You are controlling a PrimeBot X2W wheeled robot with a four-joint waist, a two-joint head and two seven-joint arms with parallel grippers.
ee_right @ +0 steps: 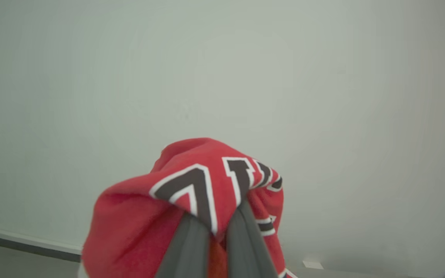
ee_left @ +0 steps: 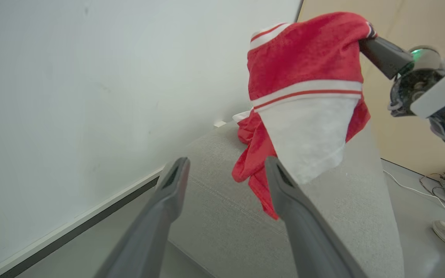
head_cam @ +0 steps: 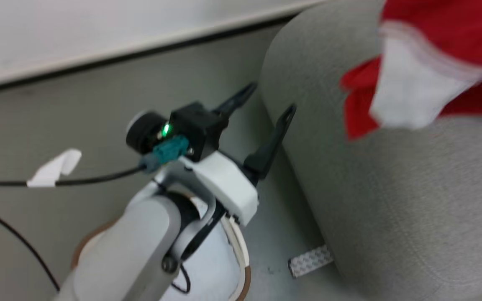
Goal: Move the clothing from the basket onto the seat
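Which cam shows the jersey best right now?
Left wrist view: most of the jersey hangs from the right gripper over the seat, sharp. Head view: blurred, cropped at the top right. Right wrist view: a close bunch with lettering over the fingers.

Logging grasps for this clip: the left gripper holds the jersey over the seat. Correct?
No. The right gripper holds the jersey over the seat; the right wrist view shows the jersey clamped between its fingers. The left gripper is open and empty.
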